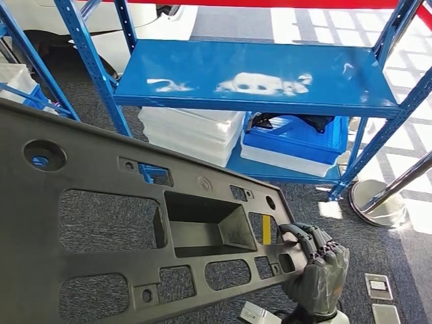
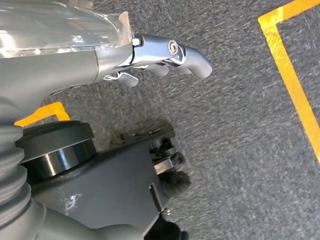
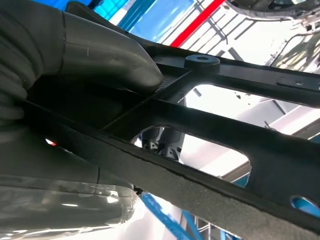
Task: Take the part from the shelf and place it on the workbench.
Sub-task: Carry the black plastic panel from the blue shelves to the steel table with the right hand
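We see the right robot hand (image 1: pixel 316 270) gripping the dark panel's (image 1: pixel 102 229) end, clear of the blue shelf (image 1: pixel 254 74); the left robot hand's (image 2: pixel 158 55) grip we cannot tell.

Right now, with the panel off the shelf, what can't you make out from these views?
- Part: its left end is cut off by the head view's edge.
- Left hand: the wrist view does not settle whether it touches the part.
- Right hand: fingertips hidden behind the part's edge.
- Blue crate: contents hidden by the shelf.
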Robot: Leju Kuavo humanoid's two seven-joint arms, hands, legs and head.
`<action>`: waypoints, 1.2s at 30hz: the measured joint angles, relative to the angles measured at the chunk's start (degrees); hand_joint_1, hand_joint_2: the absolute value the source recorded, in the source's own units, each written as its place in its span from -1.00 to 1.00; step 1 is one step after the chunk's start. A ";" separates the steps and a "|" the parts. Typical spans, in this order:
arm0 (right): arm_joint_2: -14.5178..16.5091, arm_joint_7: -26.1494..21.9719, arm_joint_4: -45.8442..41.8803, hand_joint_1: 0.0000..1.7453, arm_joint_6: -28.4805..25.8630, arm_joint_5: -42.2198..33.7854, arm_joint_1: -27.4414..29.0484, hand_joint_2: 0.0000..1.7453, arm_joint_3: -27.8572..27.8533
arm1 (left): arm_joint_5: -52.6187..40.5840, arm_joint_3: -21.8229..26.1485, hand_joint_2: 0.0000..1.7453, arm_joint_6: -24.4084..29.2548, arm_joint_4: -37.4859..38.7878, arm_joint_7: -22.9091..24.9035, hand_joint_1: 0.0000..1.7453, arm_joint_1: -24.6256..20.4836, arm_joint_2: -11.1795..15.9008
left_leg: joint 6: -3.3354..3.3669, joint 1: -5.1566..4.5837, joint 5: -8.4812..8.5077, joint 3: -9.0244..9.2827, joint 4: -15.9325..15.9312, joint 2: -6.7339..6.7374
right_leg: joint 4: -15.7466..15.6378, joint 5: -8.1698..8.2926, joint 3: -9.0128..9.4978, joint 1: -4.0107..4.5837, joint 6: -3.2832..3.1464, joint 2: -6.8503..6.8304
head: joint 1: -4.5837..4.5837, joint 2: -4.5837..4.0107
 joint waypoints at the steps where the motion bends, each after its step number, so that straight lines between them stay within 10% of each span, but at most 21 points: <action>1: 0.09 -0.16 -0.04 1.00 0.01 -0.13 0.06 1.00 -0.10 | -0.04 0.16 1.00 -0.02 0.00 0.00 -1.00 0.02 0.00 | -0.22 0.00 -2.01 -0.62 1.66 -0.07 | -0.06 0.50 -0.56 -0.13 -0.48 -0.17 | -0.07 0.00; 4: 0.30 -0.76 -0.14 1.00 0.01 -0.84 0.29 1.00 -0.41 | -0.20 0.51 1.00 -0.01 0.00 -0.01 -1.00 -0.03 0.02 | -0.56 0.06 -9.51 -2.96 12.35 -0.15 | 0.97 1.31 -2.74 -0.06 -1.24 -0.55 | -0.20 0.00; 6: 0.34 -1.13 -0.17 1.00 0.01 -1.18 0.49 1.00 -0.64 | -0.40 0.65 1.00 0.10 0.00 -0.04 -1.00 -0.03 0.02 | -0.60 0.04 -9.52 -2.60 16.00 -0.16 | 1.97 1.55 -4.23 0.07 -1.27 -0.66 | -0.19 0.00; 11: 0.34 -0.78 -0.50 1.00 -0.01 -0.60 1.22 1.00 -1.25 | -0.75 1.03 1.00 0.26 0.00 -0.14 -1.00 -0.11 0.05 | 0.55 -0.32 -4.85 6.86 2.21 -0.21 | 3.62 2.37 -6.49 0.31 -0.51 -0.64 | -0.16 0.00; 15: 0.34 -0.35 -1.14 1.00 -0.01 -0.13 1.49 1.00 -1.67 | -0.79 1.40 1.00 0.30 0.00 -0.27 -1.00 -0.12 0.01 | 1.17 -0.23 -4.86 7.17 -0.55 -0.16 | 4.45 2.48 -7.74 0.22 0.80 -0.52 | -0.10 0.00; 19: 0.34 -0.29 -1.32 1.00 -0.01 0.01 1.84 1.00 -2.01 | -0.83 1.74 1.00 0.28 0.00 -0.27 -1.00 -0.07 -0.04 | 2.17 0.18 -3.79 6.12 -1.21 -0.07 | 15.79 -4.76 -11.75 -0.25 2.02 -0.25 | 0.13 0.00; 21: 0.34 -0.29 -1.32 1.00 -0.01 0.01 2.06 1.00 -2.20 | -0.85 1.90 1.00 0.28 0.00 -0.26 -1.00 0.00 -0.04 | 2.06 0.21 -3.36 5.57 -1.07 -0.23 | 18.91 -5.66 -11.97 -0.52 2.40 -0.25 | 0.13 0.00; 26: 0.35 -0.52 -1.57 1.00 -0.01 -0.38 2.32 1.00 -2.59 | -1.14 2.01 1.00 0.21 0.00 -0.27 -1.00 -0.15 -0.10 | 1.09 0.31 -2.60 4.59 -0.54 -1.65 | 3.73 0.28 -2.71 -0.81 1.84 2.69 | 0.10 0.00; 30: 0.40 -0.84 -1.91 1.00 -0.01 -0.30 2.58 1.00 -2.91 | -1.34 2.09 1.00 0.17 0.00 -0.30 -1.00 0.00 -0.09 | -0.41 0.40 -2.08 3.23 -0.25 -2.73 | 2.12 0.77 -2.79 -0.84 0.55 2.20 | 0.01 0.00; 36: 0.65 -0.94 -2.17 1.00 -0.01 -0.09 2.95 1.00 -3.36 | -1.42 2.19 1.00 0.17 0.00 -0.29 -1.00 0.11 -0.07 | -1.18 0.40 -10.55 -2.72 15.25 -1.36 | 1.87 1.88 -4.07 -0.55 -1.00 -1.27 | -0.22 0.00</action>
